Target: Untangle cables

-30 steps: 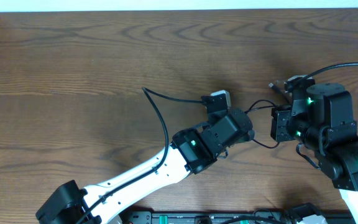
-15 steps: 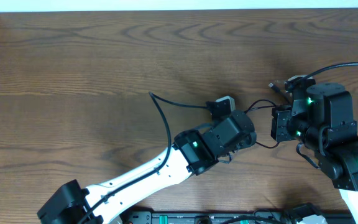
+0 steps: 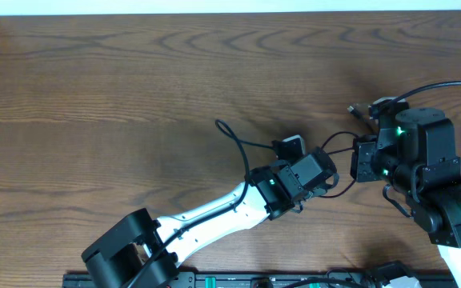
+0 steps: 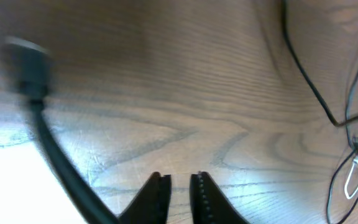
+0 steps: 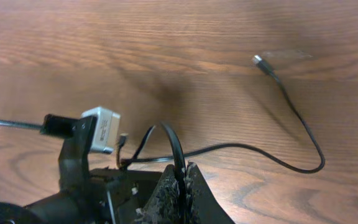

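A thin black cable (image 5: 303,134) lies on the wooden table, its small plug end (image 5: 258,60) far from me. One loop of it rises into my right gripper (image 5: 180,171), which is shut on it. In the overhead view the same cable (image 3: 340,137) runs between the two grippers, with its plug (image 3: 350,110) above them. My left gripper (image 4: 179,186) hovers over bare wood, jaws nearly together with nothing between them. Thin black strands (image 4: 309,87) and a pale thin loop (image 4: 353,180) lie to its right. From above, the left gripper (image 3: 326,174) sits just left of the right gripper (image 3: 355,160).
The left wrist camera's white housing (image 3: 293,144) and its thicker black lead (image 3: 234,138) ride on the left arm; the thin cable's other plug end shows blurred in the left wrist view (image 4: 42,124). The table's far edge (image 3: 214,14) runs along the top.
The left arm has swung right, toward the right gripper, and its jaws have closed from open. The right arm and the cable in it have stayed put.
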Robot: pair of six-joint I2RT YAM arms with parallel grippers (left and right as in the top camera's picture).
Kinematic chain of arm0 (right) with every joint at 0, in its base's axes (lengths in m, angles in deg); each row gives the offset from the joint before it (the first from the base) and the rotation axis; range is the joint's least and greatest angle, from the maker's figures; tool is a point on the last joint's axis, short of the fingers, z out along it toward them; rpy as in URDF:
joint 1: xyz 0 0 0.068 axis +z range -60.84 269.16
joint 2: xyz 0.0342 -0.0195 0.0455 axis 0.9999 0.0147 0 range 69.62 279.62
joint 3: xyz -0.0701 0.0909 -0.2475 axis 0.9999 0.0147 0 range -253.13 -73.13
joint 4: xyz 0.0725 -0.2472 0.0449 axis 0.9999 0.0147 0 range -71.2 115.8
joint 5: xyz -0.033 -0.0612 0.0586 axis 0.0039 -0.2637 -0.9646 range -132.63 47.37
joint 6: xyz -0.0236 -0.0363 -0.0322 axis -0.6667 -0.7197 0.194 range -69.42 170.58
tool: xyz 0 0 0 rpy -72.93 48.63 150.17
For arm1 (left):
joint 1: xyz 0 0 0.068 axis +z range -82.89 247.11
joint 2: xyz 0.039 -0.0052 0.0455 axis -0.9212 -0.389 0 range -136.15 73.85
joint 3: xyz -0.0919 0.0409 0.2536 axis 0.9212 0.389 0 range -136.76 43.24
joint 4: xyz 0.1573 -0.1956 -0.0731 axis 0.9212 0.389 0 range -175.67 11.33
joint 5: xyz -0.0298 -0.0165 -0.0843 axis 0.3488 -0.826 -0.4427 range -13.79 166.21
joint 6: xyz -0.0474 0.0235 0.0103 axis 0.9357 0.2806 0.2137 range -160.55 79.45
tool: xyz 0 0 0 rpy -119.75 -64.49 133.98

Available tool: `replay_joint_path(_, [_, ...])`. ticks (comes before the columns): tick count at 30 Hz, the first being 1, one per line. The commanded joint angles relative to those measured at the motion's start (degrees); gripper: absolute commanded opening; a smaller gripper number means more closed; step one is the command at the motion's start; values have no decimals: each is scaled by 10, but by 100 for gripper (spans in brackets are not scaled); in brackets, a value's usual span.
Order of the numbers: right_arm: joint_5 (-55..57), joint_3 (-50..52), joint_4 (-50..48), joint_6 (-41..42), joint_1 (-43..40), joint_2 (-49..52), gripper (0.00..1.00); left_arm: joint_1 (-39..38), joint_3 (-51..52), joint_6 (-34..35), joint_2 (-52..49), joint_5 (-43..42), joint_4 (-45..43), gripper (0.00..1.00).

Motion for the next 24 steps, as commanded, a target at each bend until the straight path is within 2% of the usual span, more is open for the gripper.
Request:
replay_joint_path(1, [80,-5,0,51,-3,-16,1,-1,1,-5,-6,6,22,8])
replay_joint_path(6, [148,-5,0,116,-48,-59,1,-1,1,-5,-6,32,63,8])
replay_joint_path(13, [158,-5,5,123,-131,-127,1,0,1,-5,-6,68,94,8])
replay_joint_path(19, [139,-5,37,102,-153,-134,1,3,1,-5,-5,81,93,8])
replay_joint_path(24, [31,-4,50,31,-153,-112,1,24,1,-60,10,82,76,8])
